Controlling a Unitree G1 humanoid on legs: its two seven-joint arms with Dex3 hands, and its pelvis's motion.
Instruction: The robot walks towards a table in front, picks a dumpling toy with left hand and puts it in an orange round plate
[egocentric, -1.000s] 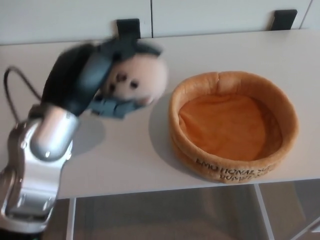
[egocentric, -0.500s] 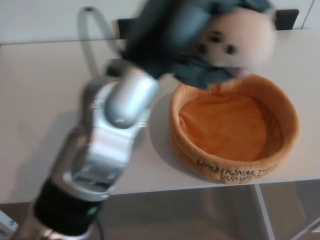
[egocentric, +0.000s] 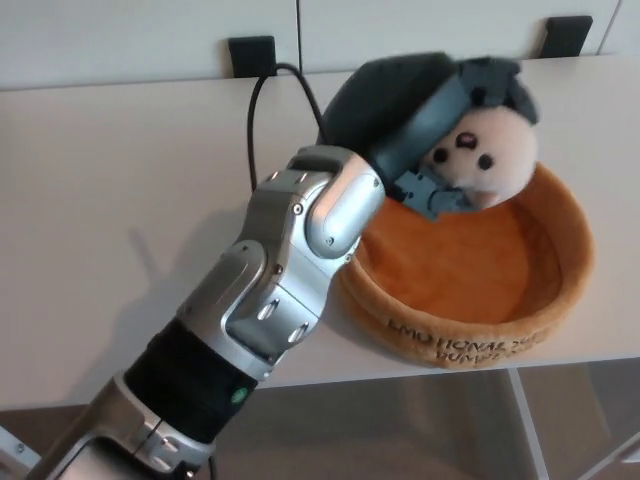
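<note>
Head view: my left hand (egocentric: 425, 115) reaches across the table (egocentric: 110, 200) from the left, fingers (egocentric: 470, 90) clamped around the dumpling toy (egocentric: 480, 160). I hold that pale, round toy over the far side of the orange round plate (egocentric: 470, 330), its face turned up; I cannot tell whether it touches the plate. My silver forearm (egocentric: 290, 260) covers the plate's far-left rim.

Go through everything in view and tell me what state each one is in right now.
Left hand: shut on the dumpling toy, over the plate.
Dumpling toy: held, face showing, at the plate's far side.
Orange round plate: upright on the table, nothing lying in it.
Table: bearing the plate.
Right hand: not in view.
</note>
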